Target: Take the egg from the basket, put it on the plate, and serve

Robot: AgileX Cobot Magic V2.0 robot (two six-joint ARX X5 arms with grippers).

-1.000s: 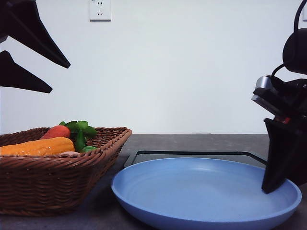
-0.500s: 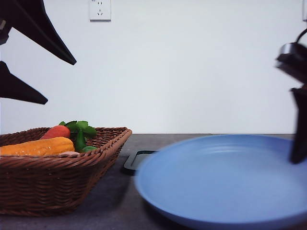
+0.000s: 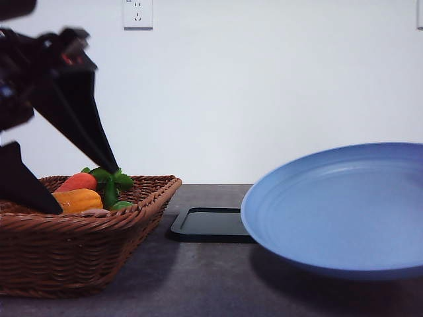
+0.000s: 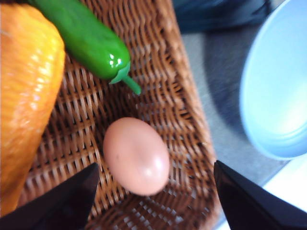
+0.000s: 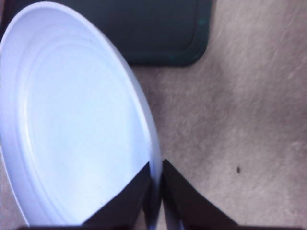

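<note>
The pinkish-brown egg [image 4: 136,155] lies on the woven floor of the dark wicker basket [image 3: 79,247]. My left gripper [image 4: 156,166] is open and low over the basket, with one finger on each side of the egg and not touching it. In the front view, the left gripper [image 3: 86,190] reaches down into the basket with its fingers spread. The light blue plate [image 3: 344,205] hangs tilted above the table at the right. My right gripper [image 5: 154,177] is shut on the rim of the plate [image 5: 72,129].
In the basket, a green pepper [image 4: 91,40] and an orange corn cob [image 4: 24,96] lie beside the egg, and a carrot with leaves [image 3: 82,180] lies further back. A flat black tray [image 3: 211,224] sits on the grey table [image 3: 198,284] between basket and plate.
The right gripper has lifted the plate off the table and carried it right, leaving the front view. The left gripper has come down from above into the basket.
</note>
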